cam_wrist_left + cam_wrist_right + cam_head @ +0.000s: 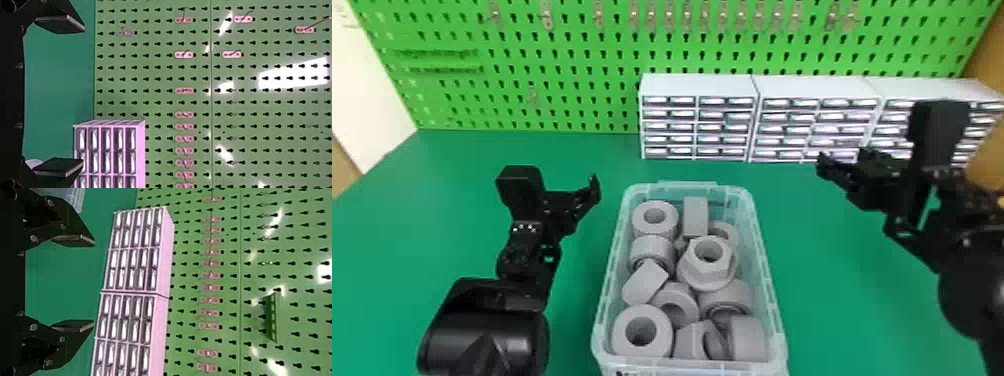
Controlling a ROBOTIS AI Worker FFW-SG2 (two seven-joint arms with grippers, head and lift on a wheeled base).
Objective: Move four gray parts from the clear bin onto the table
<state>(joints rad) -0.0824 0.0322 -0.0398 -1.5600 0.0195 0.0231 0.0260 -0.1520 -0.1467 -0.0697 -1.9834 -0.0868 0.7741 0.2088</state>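
Rounded glossy black left arm (487, 335), left gripper (564, 207) and right gripper (862, 182) empty, flat fingers apart, between them a rectangular plastic clear bin (767, 270) on the smooth green counter (832, 300), holding matte gray parts (695, 215), thick rings (639, 218), a flanged hex nut (694, 272)

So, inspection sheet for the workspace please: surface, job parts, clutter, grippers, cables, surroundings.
Surface: green table, with the clear bin standing on it between the two arms.
Job's things: gray parts piled in the bin, thick rings and a flanged hex nut among them; none seen out on the table.
Clutter: nothing seen.
Grippers: left gripper open and holding nothing, left of the bin; right gripper open and holding nothing, right of the bin.
Cables: nothing seen.
Surroundings: green pegboard with small hooks behind the table; white drawer units in a row before it.
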